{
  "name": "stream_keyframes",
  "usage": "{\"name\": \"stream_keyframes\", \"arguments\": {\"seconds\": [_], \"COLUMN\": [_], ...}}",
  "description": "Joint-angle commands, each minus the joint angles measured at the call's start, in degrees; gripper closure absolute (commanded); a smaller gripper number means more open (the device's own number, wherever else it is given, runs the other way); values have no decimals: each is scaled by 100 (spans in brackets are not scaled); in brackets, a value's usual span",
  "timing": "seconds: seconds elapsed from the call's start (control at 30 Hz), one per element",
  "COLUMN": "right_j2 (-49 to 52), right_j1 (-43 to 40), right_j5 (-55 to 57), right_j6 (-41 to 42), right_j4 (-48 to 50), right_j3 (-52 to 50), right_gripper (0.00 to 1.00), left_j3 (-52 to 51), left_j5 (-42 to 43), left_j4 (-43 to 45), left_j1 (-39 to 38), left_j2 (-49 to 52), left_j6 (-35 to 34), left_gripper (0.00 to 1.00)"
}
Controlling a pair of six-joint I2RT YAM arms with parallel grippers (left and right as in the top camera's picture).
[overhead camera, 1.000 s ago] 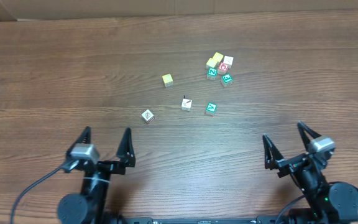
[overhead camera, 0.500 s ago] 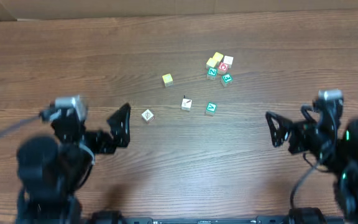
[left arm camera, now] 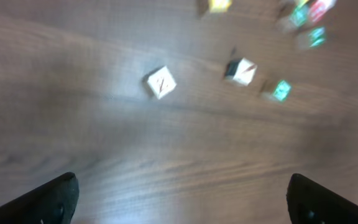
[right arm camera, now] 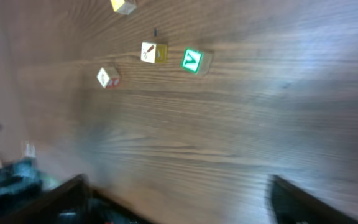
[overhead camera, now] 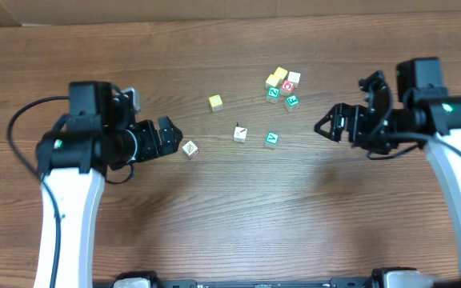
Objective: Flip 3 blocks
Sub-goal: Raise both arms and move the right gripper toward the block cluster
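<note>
Three small blocks lie in a row mid-table. The left block (overhead camera: 190,148) (left arm camera: 161,82) (right arm camera: 107,77) is cream with dark marks. The middle block (overhead camera: 240,134) (left arm camera: 241,70) (right arm camera: 151,52) is cream with a dark stroke. The right block (overhead camera: 271,139) (left arm camera: 281,90) (right arm camera: 192,60) shows a green V face. My left gripper (overhead camera: 170,138) (left arm camera: 182,200) hangs open just left of the left block, without touching it. Some way right of the V block, my right gripper (overhead camera: 340,108) (right arm camera: 179,199) stands open. Neither holds anything.
A plain yellow cube (overhead camera: 215,102) (left arm camera: 216,5) sits behind the row. A cluster of yellow, red and green letter cubes (overhead camera: 282,86) (left arm camera: 306,15) lies at the back right. A cardboard wall (overhead camera: 214,10) borders the table's far edge.
Both arms have reached forward from the table's front edge and swung inward towards the blocks. The left gripper has come close to the left block. The blocks have not moved.
</note>
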Motion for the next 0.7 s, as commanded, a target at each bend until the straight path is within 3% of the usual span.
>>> {"name": "stream_keyframes", "arguments": {"seconds": [0.0, 0.03, 0.1, 0.23, 0.27, 0.33, 0.37, 0.4, 0.43, 0.5, 0.67], "right_j2": [254, 299, 361, 380, 385, 404, 407, 413, 422, 461, 621], "right_j1": [103, 177, 369, 750, 835, 1029, 1137, 1250, 1377, 1639, 2208], "right_j5": [-442, -350, 101, 1340, 1556, 1801, 1869, 1952, 2065, 2374, 2983], "right_j6": [173, 205, 610, 1646, 1849, 2157, 2271, 2371, 2511, 2844, 3342], "right_j4": [68, 140, 247, 426, 452, 555, 634, 721, 815, 1010, 1357], "right_j3": [116, 94, 44, -94, -107, -125, -131, -131, -131, -131, -131], "right_gripper": [48, 67, 80, 79, 75, 61, 48, 38, 27, 18, 17], "left_j3": [122, 122, 122, 122, 122, 122, 122, 122, 122, 122, 122], "left_j5": [44, 35, -52, -240, -310, -461, -553, -673, -789, -1099, -1311], "left_j4": [-133, -144, -133, -44, -31, -26, -13, 13, 44, 122, 160], "left_j1": [-33, -33, -33, -33, -33, -33, -33, -33, -33, -31, -33], "left_j2": [428, 538, 743, 1147, 1244, 1390, 1460, 1526, 1576, 1657, 1729], "left_j6": [133, 192, 192, 195, 195, 195, 195, 195, 192, 173, 175], "left_gripper": [66, 96, 96, 96, 89, 32, 9, 0, 0, 0, 0]}}
